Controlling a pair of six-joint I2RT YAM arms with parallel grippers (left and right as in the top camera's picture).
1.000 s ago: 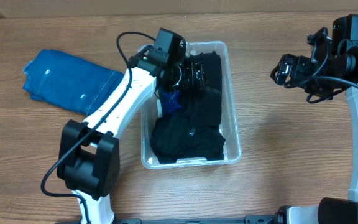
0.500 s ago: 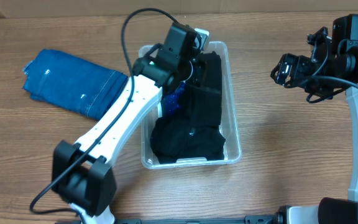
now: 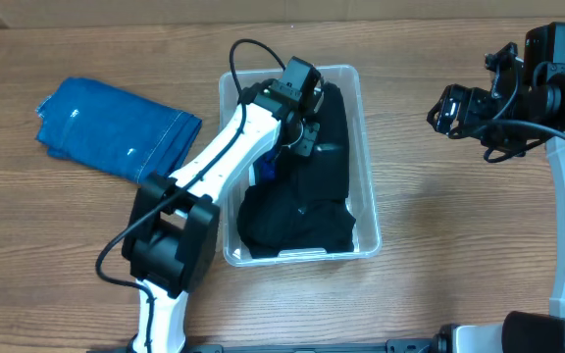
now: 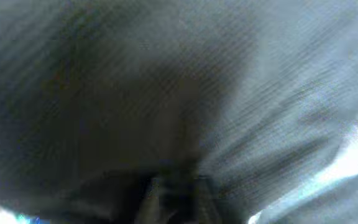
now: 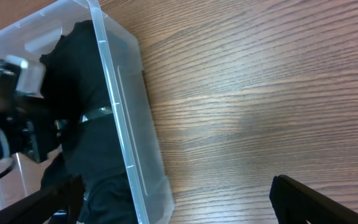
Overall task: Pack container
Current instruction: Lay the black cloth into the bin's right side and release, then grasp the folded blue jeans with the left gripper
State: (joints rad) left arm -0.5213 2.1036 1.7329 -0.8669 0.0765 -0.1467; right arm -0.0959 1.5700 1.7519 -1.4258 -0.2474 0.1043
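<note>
Plastic, clear and thin-walled, forms the container [image 3: 302, 257], a rectangular bin with rounded corners and a rim. It stands in the middle of the worktop [image 3: 459, 226], with its long axis running away from the robot's side. Soft black cloth [image 3: 297, 216] with loose folds fills most of it, and a small blue piece [image 3: 266, 167] shows by the left wall.

The left fingers [image 3: 305, 137] are down inside the far half of the container, pressed against the cloth. The left wrist view shows only dark woven fabric, so I cannot tell how far they are open or if they grip anything.

Folded blue denim [image 3: 116, 127], thick and with stitched edges, lies to the left of the container, a little apart. I judge that it goes in next and that the left arm is the nearer one.

The right fingers [image 5: 316, 199] hang wide apart and hold nothing, to the right of the container, over the bare wood-grain worktop.
</note>
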